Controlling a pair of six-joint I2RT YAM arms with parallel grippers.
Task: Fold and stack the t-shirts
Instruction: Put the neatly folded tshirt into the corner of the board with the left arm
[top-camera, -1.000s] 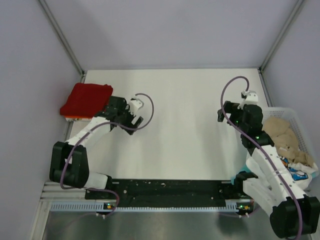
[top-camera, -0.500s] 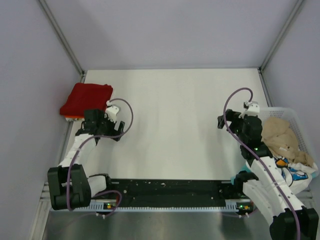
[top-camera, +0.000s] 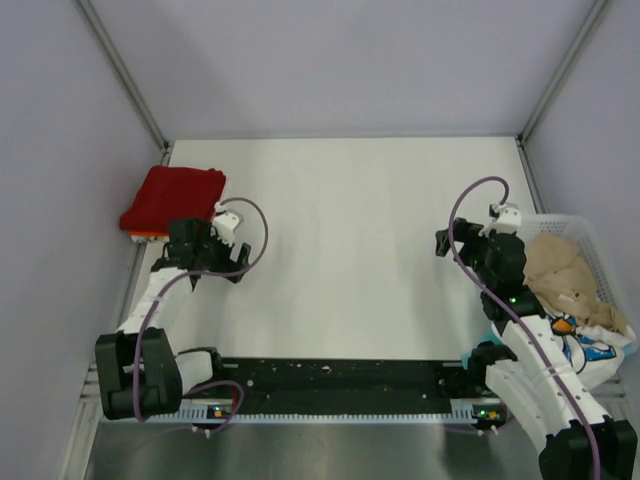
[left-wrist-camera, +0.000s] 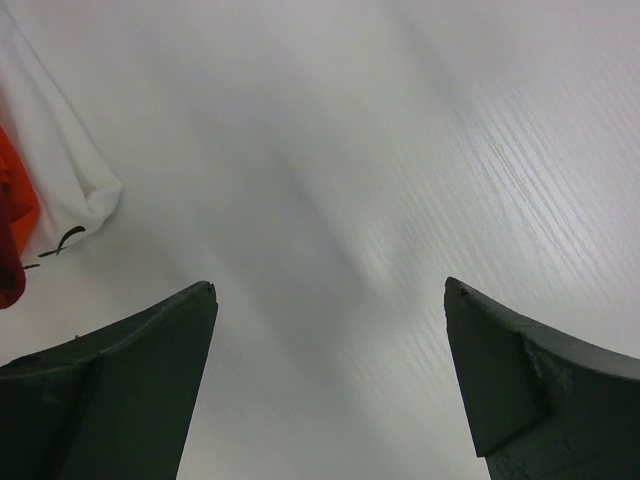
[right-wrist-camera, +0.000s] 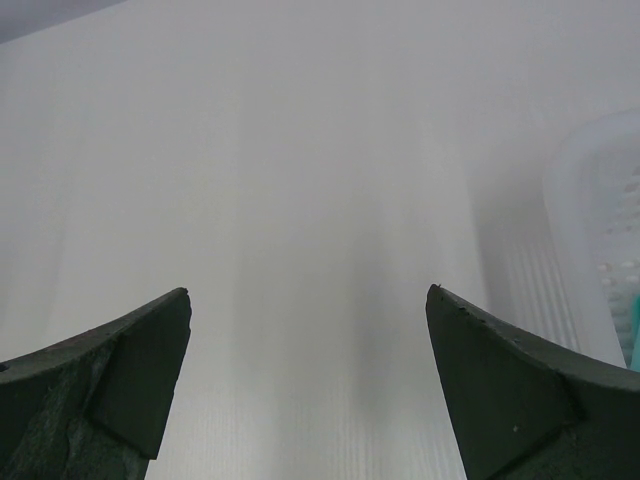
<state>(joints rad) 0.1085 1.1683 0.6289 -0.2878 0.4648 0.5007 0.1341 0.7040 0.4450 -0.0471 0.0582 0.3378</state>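
A dark red t-shirt (top-camera: 172, 198) lay folded flat at the far left edge of the desk (top-camera: 350, 220), with an orange-red shirt (left-wrist-camera: 15, 195) and a white shirt (left-wrist-camera: 60, 170) showing at its edge. A beige shirt (top-camera: 560, 270) sat crumpled in the basket (top-camera: 560, 219) on the right, beside a white printed shirt (top-camera: 590, 345).

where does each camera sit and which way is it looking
Top external: fixed above and behind the bases, looking down on the table; both arms show.
Left wrist: on the left wrist, looking down at the table past the open left gripper, both fingers showing.
Right wrist: on the right wrist, looking at the table past the open right gripper, both fingers showing.
Shared: top and left wrist both catch the t-shirt stack; top and right wrist both catch the basket.
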